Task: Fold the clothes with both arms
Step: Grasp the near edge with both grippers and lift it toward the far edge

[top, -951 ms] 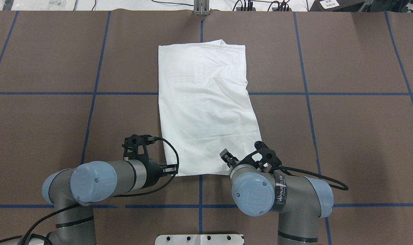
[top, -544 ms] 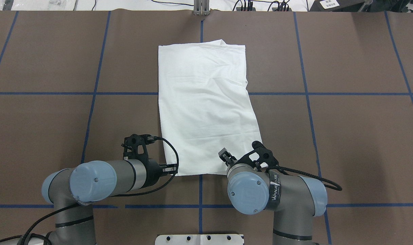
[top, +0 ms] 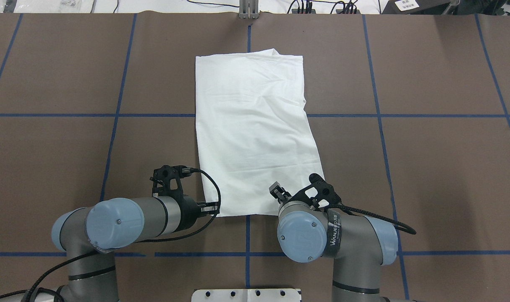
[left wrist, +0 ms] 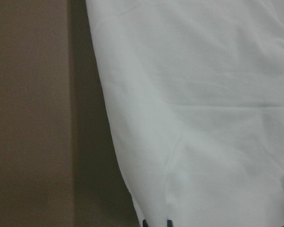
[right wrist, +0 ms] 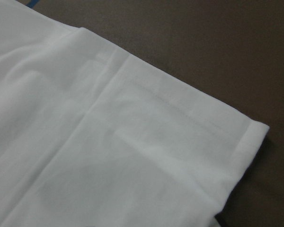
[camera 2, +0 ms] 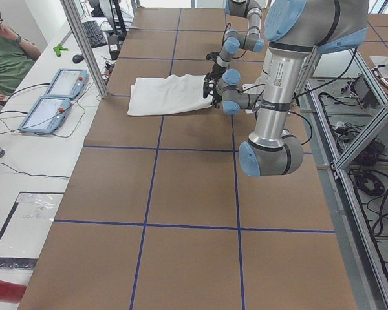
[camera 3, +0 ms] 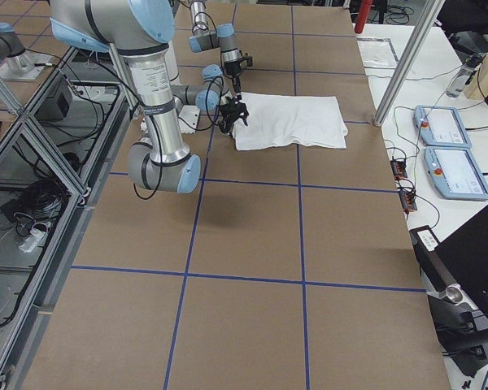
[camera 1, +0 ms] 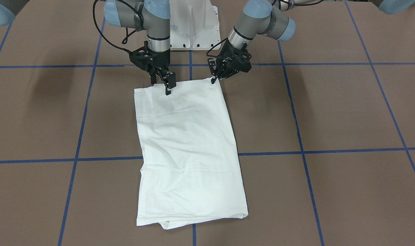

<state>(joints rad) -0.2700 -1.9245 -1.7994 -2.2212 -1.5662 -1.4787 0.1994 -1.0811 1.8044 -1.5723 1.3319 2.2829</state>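
Shirt [camera 1: 187, 147], long axis running away from left tool [camera 1: 213, 81] pinching its near corner, right tool [camera 1: 161, 85] spread above neighbouring corner.

White shirt [top: 250, 126] lies flat, folded lengthwise; left pincer [camera 1: 213, 81] and right pincer [camera 1: 161, 86] sit at its near edge

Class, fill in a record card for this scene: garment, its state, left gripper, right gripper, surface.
garment: white shirt
state: folded into a long rectangle, lying flat
left gripper: at the shirt's robot-side corner; grip unclear
right gripper: fingers apart, at the shirt's robot-side edge
surface: brown table with blue grid lines
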